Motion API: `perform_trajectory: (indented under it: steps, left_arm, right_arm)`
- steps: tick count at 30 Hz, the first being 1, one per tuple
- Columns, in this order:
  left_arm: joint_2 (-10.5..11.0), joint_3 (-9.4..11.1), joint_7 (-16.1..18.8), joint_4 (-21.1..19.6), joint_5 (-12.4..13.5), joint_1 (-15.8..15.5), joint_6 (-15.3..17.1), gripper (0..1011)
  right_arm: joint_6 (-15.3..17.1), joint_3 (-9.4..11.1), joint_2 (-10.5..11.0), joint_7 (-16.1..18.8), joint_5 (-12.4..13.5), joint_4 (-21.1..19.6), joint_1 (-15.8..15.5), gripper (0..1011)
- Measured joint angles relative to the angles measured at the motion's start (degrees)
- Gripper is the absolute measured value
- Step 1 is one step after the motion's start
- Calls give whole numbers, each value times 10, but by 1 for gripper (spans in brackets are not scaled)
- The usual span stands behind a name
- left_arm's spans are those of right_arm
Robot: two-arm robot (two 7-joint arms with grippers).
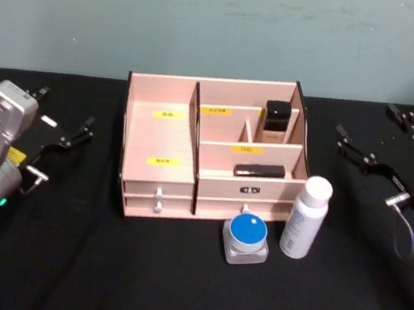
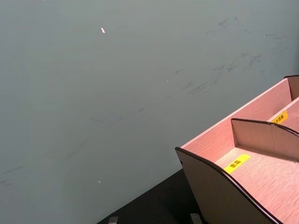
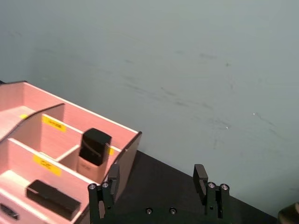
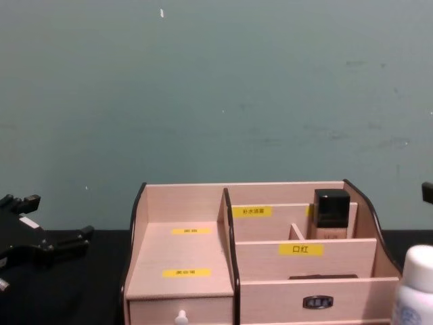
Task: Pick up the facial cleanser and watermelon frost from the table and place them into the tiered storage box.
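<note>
The tiered storage box [image 1: 161,131] stands mid-table, light wood with yellow labels and three front drawers; its side wall [image 2: 219,196] and rim [image 3: 117,123] show in the wrist views, its front [image 4: 183,254] in the chest view. The facial cleanser [image 1: 305,217], a white bottle with a white cap, stands upright off the box's front right corner [image 4: 414,284]. The watermelon frost [image 1: 246,239], a small clear jar with a round blue lid, sits just left of it. My left gripper [image 1: 62,116] [image 4: 47,223] hovers open left of the box. My right gripper [image 1: 375,134] [image 3: 157,175] is open to the right.
Inside the box stand a black-capped bottle [image 1: 275,122] [image 3: 93,149] in the rear right compartment and a flat black stick [image 1: 259,171] [image 3: 51,199] on the tier below. A black cloth [image 1: 89,269] covers the table. A grey-green wall [image 4: 216,88] rises behind.
</note>
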Motion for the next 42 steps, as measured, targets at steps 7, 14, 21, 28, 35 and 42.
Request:
perform_trajectory:
  steps: [7,14,21,28,35,42]
  left_arm:
    - [0,0,0,0,0,0,0,1001]
    - [0,0,0,0,0,0,0,1001]
    - [0,0,0,0,0,0,0,1001]
    - [0,0,0,0,0,0,0,1001]
    - [0,0,0,0,0,0,0,1001]
    - [0,0,0,0,0,0,0,1001]
  right_arm:
    - [15,29,27,14,18,-65,-50,1002]
    - [29,71,61,35,48,-139,-121,1002]
    - [38,97,79,50,66,-180,-174,1002]
    - [70,102,86,61,69,-199,-208,1002]
    - [101,99,80,72,71,-201,-213,1002]
    - [126,90,70,82,70,-191,-203,1002]
